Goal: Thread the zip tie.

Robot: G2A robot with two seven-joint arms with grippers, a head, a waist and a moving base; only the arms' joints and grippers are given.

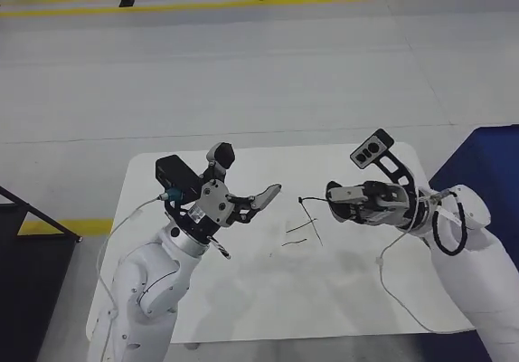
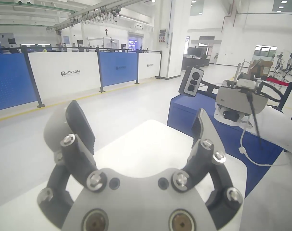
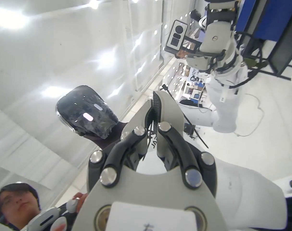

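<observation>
Mid-air — right gripper (image 3: 153,106) seemingly clamps tie (image 3: 195,132).

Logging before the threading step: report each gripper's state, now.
Left gripper: open, holding nothing.
Right gripper: shut on the zip tie.

One flat white rectangular surface (image 1: 241,308) carries the things. Three thin black plastic zip ties can be counted. One zip tie (image 3: 195,131) is pinched in the right gripper (image 3: 155,97). Two lie loose on the surface, a longer strand (image 1: 294,229) just beside a shorter strand (image 1: 294,242). Two grippers hang above the surface: the right gripper and the left gripper (image 2: 137,111), whose fingers are spread wide.
</observation>
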